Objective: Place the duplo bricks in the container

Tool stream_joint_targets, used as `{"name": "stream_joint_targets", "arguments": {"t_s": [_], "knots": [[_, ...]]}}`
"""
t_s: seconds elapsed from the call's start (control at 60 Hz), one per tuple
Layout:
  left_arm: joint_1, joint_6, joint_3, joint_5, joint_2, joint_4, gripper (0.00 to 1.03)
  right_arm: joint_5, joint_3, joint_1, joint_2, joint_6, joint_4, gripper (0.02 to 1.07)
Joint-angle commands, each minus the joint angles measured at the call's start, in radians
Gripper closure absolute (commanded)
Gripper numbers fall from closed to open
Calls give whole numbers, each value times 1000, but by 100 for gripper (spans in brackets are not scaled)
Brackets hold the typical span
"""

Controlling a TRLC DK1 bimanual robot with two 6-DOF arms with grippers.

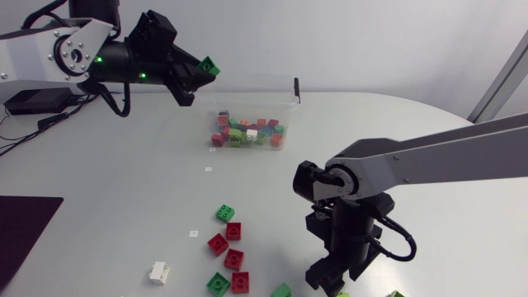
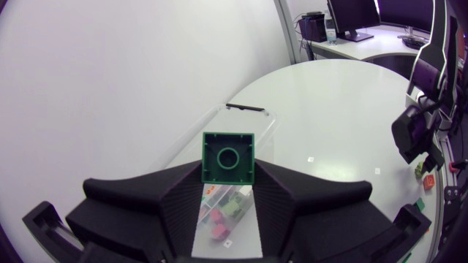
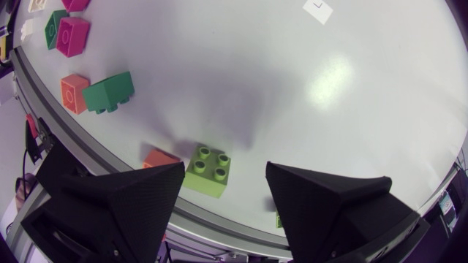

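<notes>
Clear container at table 12 o'clock, bricks inside. Left gripper at its 10 o'clock, clenched on green brick. Right gripper at 6 o'clock edge, fingers released, lime brick under them

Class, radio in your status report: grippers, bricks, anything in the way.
Left gripper shut on green brick, near container. Right gripper open over lime brick. Loose bricks on table.
</notes>
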Motion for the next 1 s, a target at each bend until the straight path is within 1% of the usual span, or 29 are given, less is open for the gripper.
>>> {"name": "stream_joint_targets", "arguments": {"t_s": [0.0,0.1,0.233,0.3,0.317,0.333,0.367,0.417,0.5,0.6,0.733,0.8,0.933,0.967,0.983], "knots": [[-16,-68,55,-15,58,44,100,-6,-31,22,30,-15,-15,31],[-21,-108,105,-27,107,65,100,-8,-32,31,39,-15,-13,39],[-22,-148,181,-44,183,85,100,-6,-43,31,49,-18,-4,41],[-30,-159,222,-57,228,85,100,-6,-45,33,46,-21,-4,49],[-35,-165,234,-63,242,90,100,-6,-46,33,46,-22,-4,53],[-36,-168,240,-66,251,95,100,-6,-46,33,46,-22,-4,56],[-39,-179,253,-72,268,102,100,-6,-46,33,46,-22,-4,59],[-41,-196,276,-84,294,115,100,-6,-48,33,48,-24,-1,62],[-47,-208,311,-96,334,130,100,-6,-48,33,53,-29,-1,63],[-56,-222,355,-121,380,144,100,-4,-48,27,54,-32,-1,75],[-56,-260,438,-129,450,138,100,15,-31,-2,46,-41,-24,75],[-65,-269,503,-132,504,115,100,42,15,-48,14,-50,-53,76],[-73,-280,584,-150,569,93,100,55,107,-113,-24,-75,-98,76],[-75,-280,605,-161,585,82,99,55,132,-124,-32,-84,-107,76],[-75,-280,616,-169,593,76,97,55,142,-128,-35,-85,-112,76]]}}
